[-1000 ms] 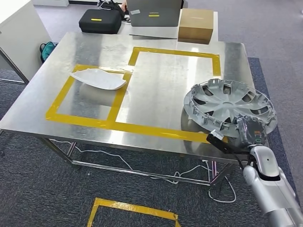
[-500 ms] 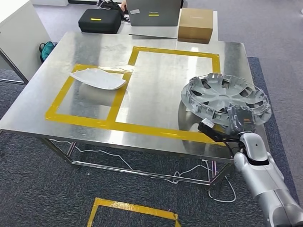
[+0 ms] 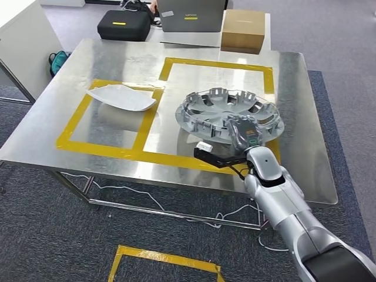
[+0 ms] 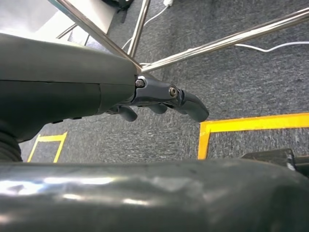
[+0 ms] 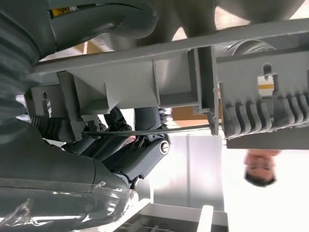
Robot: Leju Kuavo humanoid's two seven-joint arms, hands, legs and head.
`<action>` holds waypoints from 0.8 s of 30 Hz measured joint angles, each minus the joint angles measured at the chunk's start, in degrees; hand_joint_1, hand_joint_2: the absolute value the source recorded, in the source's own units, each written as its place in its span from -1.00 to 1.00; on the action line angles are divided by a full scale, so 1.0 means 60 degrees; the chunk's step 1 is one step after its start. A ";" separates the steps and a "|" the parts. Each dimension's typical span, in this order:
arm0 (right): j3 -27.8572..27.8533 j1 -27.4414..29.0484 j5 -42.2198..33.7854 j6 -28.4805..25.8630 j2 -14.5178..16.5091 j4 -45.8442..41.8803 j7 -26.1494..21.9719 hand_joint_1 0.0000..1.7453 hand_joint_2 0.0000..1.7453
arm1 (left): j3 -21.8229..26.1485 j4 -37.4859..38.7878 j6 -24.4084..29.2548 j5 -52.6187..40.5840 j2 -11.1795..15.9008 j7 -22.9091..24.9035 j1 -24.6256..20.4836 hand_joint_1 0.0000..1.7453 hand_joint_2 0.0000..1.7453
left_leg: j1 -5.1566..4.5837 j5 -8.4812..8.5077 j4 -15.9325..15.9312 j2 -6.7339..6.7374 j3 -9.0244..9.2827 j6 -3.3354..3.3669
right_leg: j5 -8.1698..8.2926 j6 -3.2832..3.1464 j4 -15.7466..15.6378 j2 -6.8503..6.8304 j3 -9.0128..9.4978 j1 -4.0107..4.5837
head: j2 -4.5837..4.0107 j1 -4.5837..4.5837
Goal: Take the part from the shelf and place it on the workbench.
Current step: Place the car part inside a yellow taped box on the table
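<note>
A silver-grey wheel cover [image 3: 221, 108] hangs low over the steel workbench [image 3: 111, 59], above the near side of the right-hand yellow-taped rectangle [image 3: 217, 63]. My right hand [image 3: 242, 132] grips its near rim, with the thumb under the rim and the fingers on top. Seen from the right wrist, the cover's ribbed underside [image 5: 255, 116] crosses above my right hand [image 5: 120, 145], whose dark fingers curl around the rim. I cannot tell whether the cover touches the bench. My left hand [image 4: 160, 96] hangs beside the bench legs above the carpet and holds nothing, its fingers loosely apart.
A white curved panel [image 3: 121, 97] lies in the left taped rectangle. Behind the bench are a black case [image 3: 124, 25], a grey laptop [image 3: 191, 16] and a cardboard box [image 3: 242, 30]. A white cabinet [image 3: 22, 41] stands at the left. A person [image 5: 260, 166] stands beyond the bench. Yellow tape [image 3: 164, 258] marks the floor.
My right arm has carried the wheel cover left, from the bench's right edge to over the right taped rectangle. The white panel has not moved.
</note>
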 joint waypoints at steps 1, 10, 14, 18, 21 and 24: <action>0.0087 -0.0062 0.0000 0.0014 0.0094 0.0051 -0.0002 1.00 1.00 | -0.0006 -0.0006 -0.0028 -0.0020 0.0000 -0.0001 -0.0010 -1.00 -1.00 | 0.0000 0.0000 0.0000 -0.0001 -0.0001 -0.0001 | 0.0000 0.0000 0.0000 -0.0001 0.0000 0.0000 | 0.0000 0.0001; 0.0458 -0.0339 0.0001 -0.0011 0.0402 0.0405 0.0030 1.00 1.00 | -0.0011 -0.0035 -0.0063 -0.0056 0.0003 0.0003 -0.0019 -1.00 -1.00 | -0.0005 0.0000 0.0000 -0.0001 -0.0008 -0.0001 | 0.0004 0.0002 -0.0026 -0.0002 0.0009 -0.0002 | 0.0000 0.0002; 0.0535 -0.0397 0.0015 -0.0031 0.0412 0.0555 0.0098 1.00 1.00 | -0.0011 -0.0035 -0.0065 -0.0077 0.0006 0.0028 -0.0018 -1.00 -1.00 | -0.0005 0.0000 0.0001 -0.0001 -0.0009 -0.0001 | 0.0005 0.0003 -0.0030 -0.0002 0.0010 -0.0003 | 0.0000 0.0002; 0.0545 -0.0400 0.0013 -0.0042 0.0412 0.0587 0.0111 1.00 1.00 | -0.0011 -0.0035 -0.0065 -0.0080 0.0009 0.0030 -0.0017 -1.00 -1.00 | -0.0005 0.0000 0.0001 -0.0001 -0.0009 -0.0001 | 0.0005 0.0003 -0.0031 -0.0003 0.0010 -0.0003 | 0.0000 0.0002; 0.0585 -0.0397 -0.0106 -0.0167 0.0411 0.0803 0.0140 1.00 1.00 | -0.0009 -0.0035 -0.0097 -0.0060 0.0027 0.0040 -0.0013 -1.00 -1.00 | -0.0004 0.0000 0.0001 -0.0001 -0.0008 -0.0001 | 0.0005 0.0003 -0.0031 -0.0001 0.0008 -0.0003 | 0.0000 0.0002; 0.0609 -0.0391 -0.0219 -0.0266 0.0402 0.1009 0.0157 1.00 1.00 | -0.0006 -0.0035 -0.0143 -0.0038 0.0043 0.0092 -0.0011 -1.00 -1.00 | -0.0004 0.0000 0.0001 -0.0001 -0.0007 -0.0001 | 0.0005 0.0003 -0.0031 0.0000 0.0006 -0.0002 | 0.0000 0.0001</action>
